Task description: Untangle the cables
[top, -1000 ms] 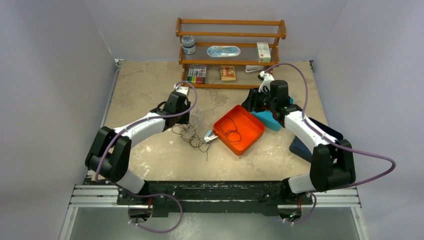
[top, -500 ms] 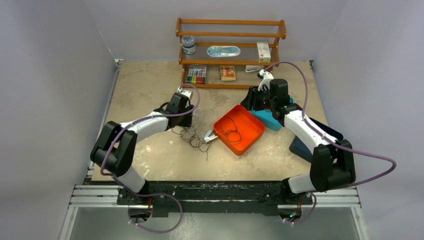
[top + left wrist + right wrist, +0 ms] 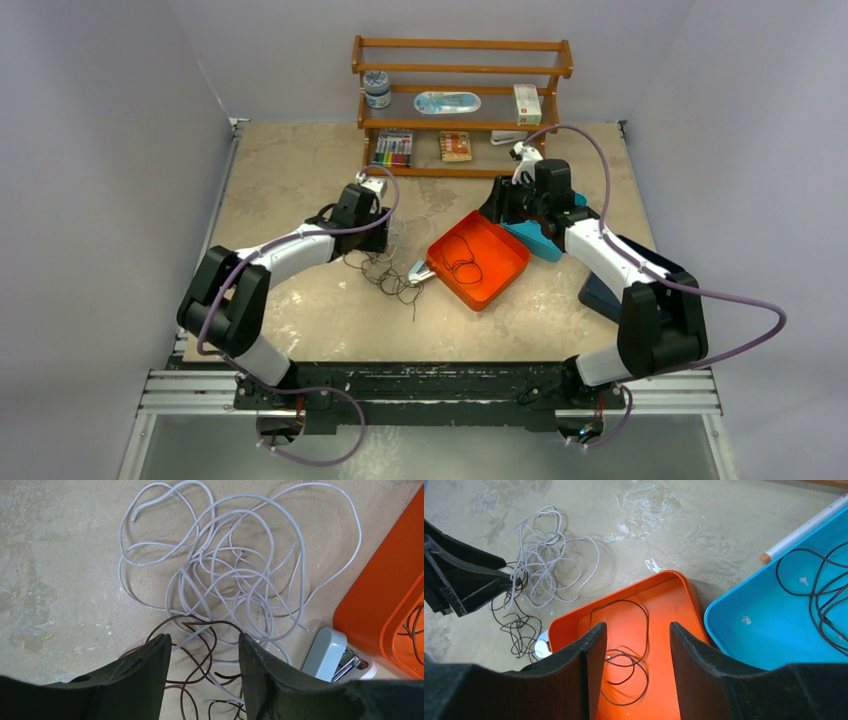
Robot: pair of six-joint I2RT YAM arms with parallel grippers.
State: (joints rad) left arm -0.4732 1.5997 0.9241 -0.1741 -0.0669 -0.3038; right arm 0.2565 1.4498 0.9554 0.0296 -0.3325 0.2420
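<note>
- the white cables lie in a loopy heap on the worktop. dark cables are mixed into the heap's near edge, so the job is not done.
- the left claw hangs just over that mixed spot with its fingers apart, gripping nothing. i think it is lining up to pick one dark strand.
- a lone cable lies in the orange tray, likely put there once freed.
- the right claw hangs above that tray, spread and empty.
</note>
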